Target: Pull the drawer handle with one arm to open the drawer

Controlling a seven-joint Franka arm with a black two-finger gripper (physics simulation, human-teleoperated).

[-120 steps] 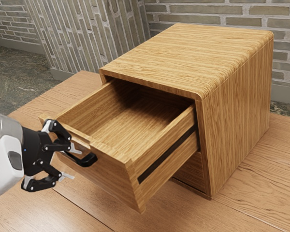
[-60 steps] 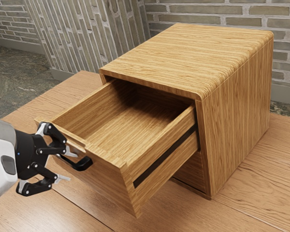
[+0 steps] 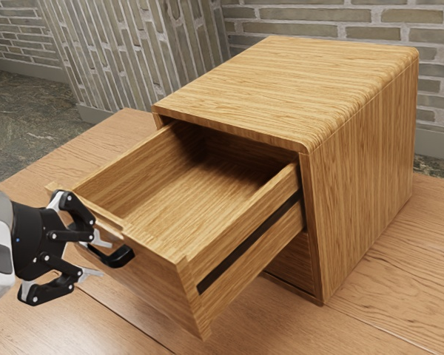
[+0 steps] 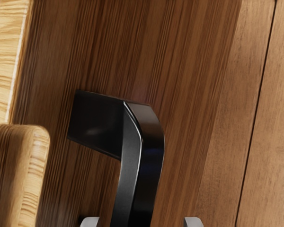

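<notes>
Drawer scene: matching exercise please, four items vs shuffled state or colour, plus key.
1. drawer
2. handle
3. gripper
4. table

A. black bar on the drawer front
B. open, fingers either side of the handle
C. wooden planks under the cabinet
D. pulled well out, nothing inside

Pairs: 1-D, 2-A, 3-B, 4-C

Drawer [image 3: 179, 198] and cabinet [image 3: 300, 83] golden-tan with streaky wood grain; handle [image 4: 138, 156] glossy black; wall [image 3: 340, 21] grey brick.
</notes>
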